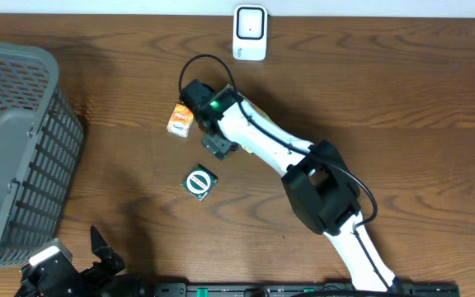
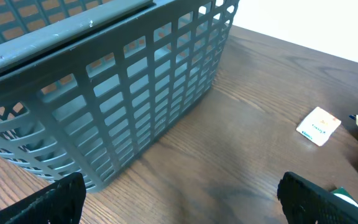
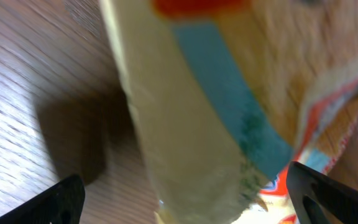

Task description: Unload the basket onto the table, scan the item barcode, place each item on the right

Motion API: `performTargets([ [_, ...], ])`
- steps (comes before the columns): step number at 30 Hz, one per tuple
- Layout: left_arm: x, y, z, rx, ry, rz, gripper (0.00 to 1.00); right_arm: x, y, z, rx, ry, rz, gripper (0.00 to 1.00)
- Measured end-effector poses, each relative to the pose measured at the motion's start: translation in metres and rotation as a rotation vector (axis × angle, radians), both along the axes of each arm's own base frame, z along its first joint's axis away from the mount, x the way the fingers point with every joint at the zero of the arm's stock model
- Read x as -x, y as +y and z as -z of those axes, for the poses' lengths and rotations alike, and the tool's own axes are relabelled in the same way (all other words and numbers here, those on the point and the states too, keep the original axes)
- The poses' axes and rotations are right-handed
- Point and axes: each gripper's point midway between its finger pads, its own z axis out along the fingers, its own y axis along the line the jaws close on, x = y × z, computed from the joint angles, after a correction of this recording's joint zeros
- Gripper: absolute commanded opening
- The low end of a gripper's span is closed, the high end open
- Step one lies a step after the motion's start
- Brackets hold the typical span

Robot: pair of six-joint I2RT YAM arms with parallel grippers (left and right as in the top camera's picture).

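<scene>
Right hand (image 3: 185, 199): fingers wide, one tip at each lower corner of the wrist view. The packet (image 1: 179, 120) fills the space between them, very close and blurred. Bare bench (image 1: 402, 91) shows between the left tip and the packet edge, so I am not gripping it. Whether the right tip touches it, I cannot tell.

Left hand (image 2: 185, 199): wide, nothing in it, high beside the basket (image 1: 52, 157), well apart from the work.

Overhead: the packet lies on the bench mostly hidden under my right hand and forearm, near the scanner (image 1: 250, 33) but apart from it.

Step in hand, as I judge it: take the packet and show its barcode to the scanner.

Notes for doing it well:
- The barcode is not visible in any view, so I do not know which face carries it.
- Centre the packet between both fingers before closing. It sits off to one side now.
- Close gently. It looks like a soft wrapper and could crumple or slip.
- Grip at an edge so the fingers leave the printed faces open.
- Lift clear, then turn each face slowly toward the scanner.
</scene>
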Motion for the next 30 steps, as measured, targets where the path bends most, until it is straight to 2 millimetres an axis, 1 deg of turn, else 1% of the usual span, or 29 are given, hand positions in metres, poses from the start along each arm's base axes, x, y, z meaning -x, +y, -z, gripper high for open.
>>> performTargets([
  [3, 0.0, 0.0, 0.0, 0.0, 0.0, 0.0, 0.98, -0.006, 0.005, 0.001, -0.012, -0.039, 0.005, 0.99],
  [6, 0.0, 0.0, 0.0, 0.0, 0.0, 0.0, 0.98, -0.014, 0.001, 0.0, 0.003, -0.084, 0.024, 0.99],
  [9, 0.0, 0.0, 0.0, 0.0, 0.0, 0.0, 0.98, -0.017, -0.004, 0.0, 0.017, -0.106, 0.046, 0.99],
  [11, 0.0, 0.0, 0.0, 0.0, 0.0, 0.0, 0.98, -0.018, -0.004, 0.0, 0.01, -0.112, 0.054, 0.96],
  [13, 0.0, 0.0, 0.0, 0.0, 0.0, 0.0, 0.98, -0.018, -0.005, 0.002, -0.005, -0.108, 0.066, 0.89],
  [15, 0.0, 0.0, 0.0, 0.0, 0.0, 0.0, 0.98, -0.016, -0.007, 0.005, -0.016, -0.092, 0.074, 0.76],
  [16, 0.0, 0.0, 0.0, 0.0, 0.0, 0.0, 0.98, -0.013, -0.006, 0.007, -0.025, -0.079, 0.075, 0.64],
  [17, 0.0, 0.0, 0.0, 0.0, 0.0, 0.0, 0.98, -0.011, -0.006, 0.009, -0.034, -0.064, 0.075, 0.47],
  [18, 0.0, 0.0, 0.0, 0.0, 0.0, 0.0, 0.98, -0.007, -0.006, 0.011, -0.037, -0.041, 0.072, 0.2],
  [19, 0.0, 0.0, 0.0, 0.0, 0.0, 0.0, 0.98, -0.004, -0.008, 0.013, -0.035, -0.022, 0.074, 0.05],
  [20, 0.0, 0.0, 0.0, 0.0, 0.0, 0.0, 0.98, -0.002, -0.01, 0.015, -0.031, -0.009, 0.078, 0.01],
  [22, 0.0, 0.0, 0.0, 0.0, 0.0, 0.0, 0.98, -0.001, -0.015, 0.015, -0.024, -0.002, 0.093, 0.01],
  [25, 0.0, 0.0, 0.0, 0.0, 0.0, 0.0, 0.98, 0.0, -0.019, 0.009, -0.026, 0.022, 0.11, 0.01],
  [28, 0.0, 0.0, 0.0, 0.0, 0.0, 0.0, 0.98, 0.014, -0.027, 0.004, -0.013, 0.113, 0.108, 0.01],
  [30, 0.0, 0.0, 0.0, 0.0, 0.0, 0.0, 0.98, 0.026, -0.027, -0.001, -0.046, 0.211, 0.093, 0.01],
])
